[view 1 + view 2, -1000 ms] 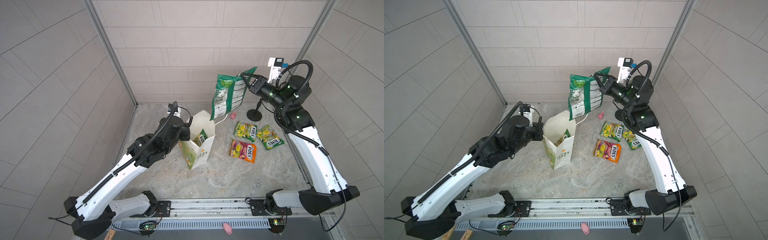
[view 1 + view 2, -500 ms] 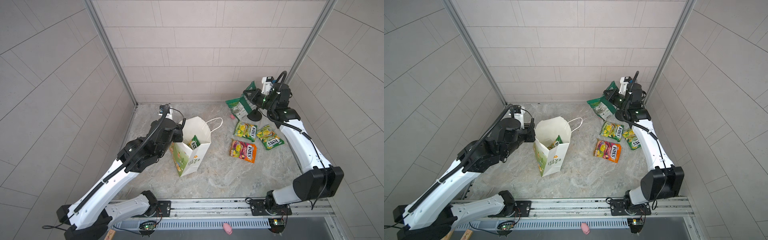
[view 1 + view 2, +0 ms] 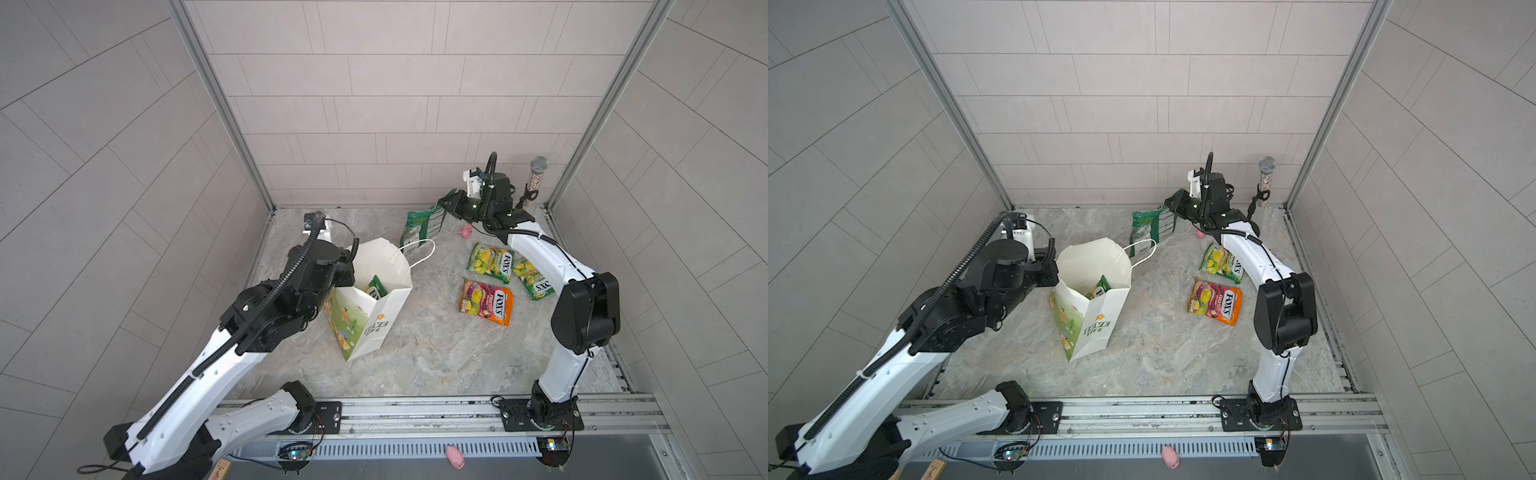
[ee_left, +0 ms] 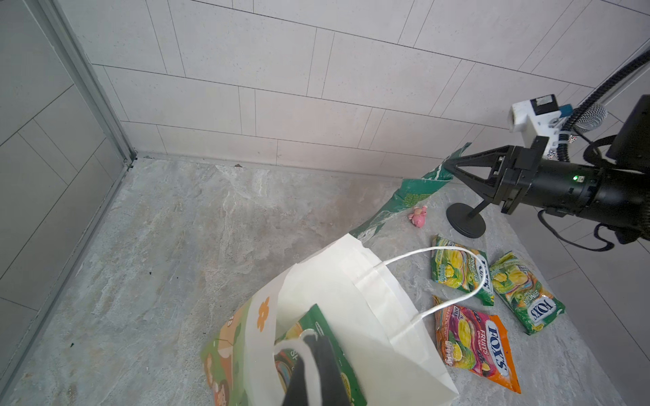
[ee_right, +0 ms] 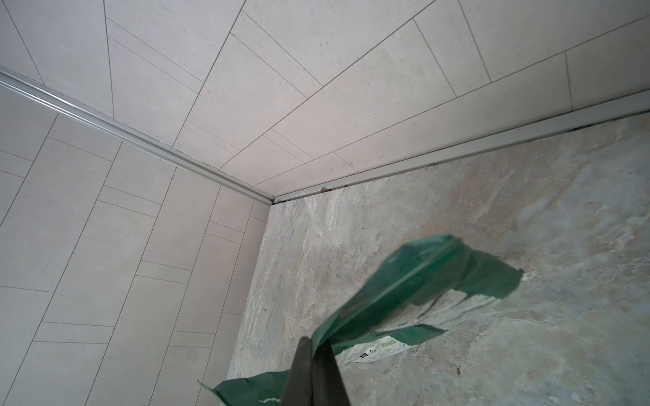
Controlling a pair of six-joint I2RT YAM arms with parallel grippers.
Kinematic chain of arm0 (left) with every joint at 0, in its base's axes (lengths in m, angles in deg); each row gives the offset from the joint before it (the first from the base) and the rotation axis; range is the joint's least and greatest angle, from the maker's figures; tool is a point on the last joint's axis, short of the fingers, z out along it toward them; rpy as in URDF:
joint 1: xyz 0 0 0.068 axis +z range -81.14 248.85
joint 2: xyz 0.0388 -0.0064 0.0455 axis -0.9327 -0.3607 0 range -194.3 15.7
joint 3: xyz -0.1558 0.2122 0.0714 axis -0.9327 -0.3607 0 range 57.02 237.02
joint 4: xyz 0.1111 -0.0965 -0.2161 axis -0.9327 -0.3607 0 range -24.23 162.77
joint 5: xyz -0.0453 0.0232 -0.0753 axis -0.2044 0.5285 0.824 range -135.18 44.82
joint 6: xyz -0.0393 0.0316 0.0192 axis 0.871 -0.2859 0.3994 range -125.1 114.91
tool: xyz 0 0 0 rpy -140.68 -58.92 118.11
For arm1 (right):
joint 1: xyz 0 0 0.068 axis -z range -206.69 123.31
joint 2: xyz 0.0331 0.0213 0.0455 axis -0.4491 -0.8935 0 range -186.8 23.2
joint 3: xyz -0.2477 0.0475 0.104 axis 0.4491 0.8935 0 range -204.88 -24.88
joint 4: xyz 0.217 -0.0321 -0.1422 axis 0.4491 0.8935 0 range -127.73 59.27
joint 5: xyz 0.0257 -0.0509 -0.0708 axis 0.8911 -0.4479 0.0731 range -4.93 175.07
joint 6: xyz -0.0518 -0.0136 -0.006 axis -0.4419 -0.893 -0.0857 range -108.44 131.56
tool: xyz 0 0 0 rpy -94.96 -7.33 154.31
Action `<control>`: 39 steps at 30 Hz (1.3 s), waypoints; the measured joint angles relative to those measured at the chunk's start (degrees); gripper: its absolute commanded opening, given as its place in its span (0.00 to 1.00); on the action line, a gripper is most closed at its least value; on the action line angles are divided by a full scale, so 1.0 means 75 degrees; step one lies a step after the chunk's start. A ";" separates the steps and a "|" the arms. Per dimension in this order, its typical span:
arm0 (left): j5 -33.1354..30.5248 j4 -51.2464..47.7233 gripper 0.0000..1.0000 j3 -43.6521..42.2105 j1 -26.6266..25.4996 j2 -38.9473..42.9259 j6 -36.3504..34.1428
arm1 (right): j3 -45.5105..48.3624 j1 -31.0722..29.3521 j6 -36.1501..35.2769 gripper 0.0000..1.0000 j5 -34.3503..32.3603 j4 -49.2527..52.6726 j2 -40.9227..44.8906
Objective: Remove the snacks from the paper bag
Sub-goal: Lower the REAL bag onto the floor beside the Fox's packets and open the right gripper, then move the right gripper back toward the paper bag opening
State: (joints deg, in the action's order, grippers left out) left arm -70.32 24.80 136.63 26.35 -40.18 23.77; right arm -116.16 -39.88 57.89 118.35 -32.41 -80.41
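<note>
We see the grey stone table (image 3: 415, 365) carrying everything. The paper bag (image 3: 374, 320) stands on it upright and open, left of the middle, with one cord handle flopped over its far rim. Our left gripper (image 4: 311, 339) is pressed together on the rim at the side toward the left arm, and the other cord handle loops at its tips.

The dark green crisp bag (image 3: 419, 226) is out of the paper bag. It hangs slanted at the back, pinched by its top edge in our right gripper (image 3: 442, 206); we cannot tell whether its lower end touches the table.

A microphone (image 3: 537, 174) stands in the far right corner.

Three packets lie flat on the table to the right: a yellow-green candy bag (image 3: 490, 262), a second candy bag (image 3: 534, 282) just beside it and partly under the right arm, and a red-orange candy bag (image 3: 486, 301) nearer the front. A green candy bag (image 3: 376, 286) stands on end inside the paper bag.

A pink toy (image 3: 467, 230) sits near the crisp bag.
</note>
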 measured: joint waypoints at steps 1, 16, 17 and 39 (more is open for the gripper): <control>0.0000 -0.0003 0.00 -0.0020 0.0000 0.0012 0.0000 | 0.0175 0.0009 -0.0003 0.00 0.0023 -0.0152 0.0000; 0.0583 0.0294 0.00 -0.0076 0.0017 -0.0256 -0.0058 | 0.3503 0.0356 -0.1195 0.00 -0.0044 -0.0026 0.0184; 0.0624 0.0326 0.00 -0.0076 0.0017 -0.0297 -0.0058 | 0.3520 0.0376 -0.1309 0.05 -0.0119 0.0117 0.0262; 0.2020 0.0892 0.00 -0.0076 0.0300 -0.0863 -0.0119 | 0.2975 0.0117 -0.2253 0.67 0.0866 0.0819 0.2567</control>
State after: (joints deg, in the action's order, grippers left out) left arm -55.18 31.49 136.06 28.61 -46.65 22.87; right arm -93.85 -39.01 40.99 124.84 -26.26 -61.16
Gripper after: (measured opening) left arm 0.039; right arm 0.667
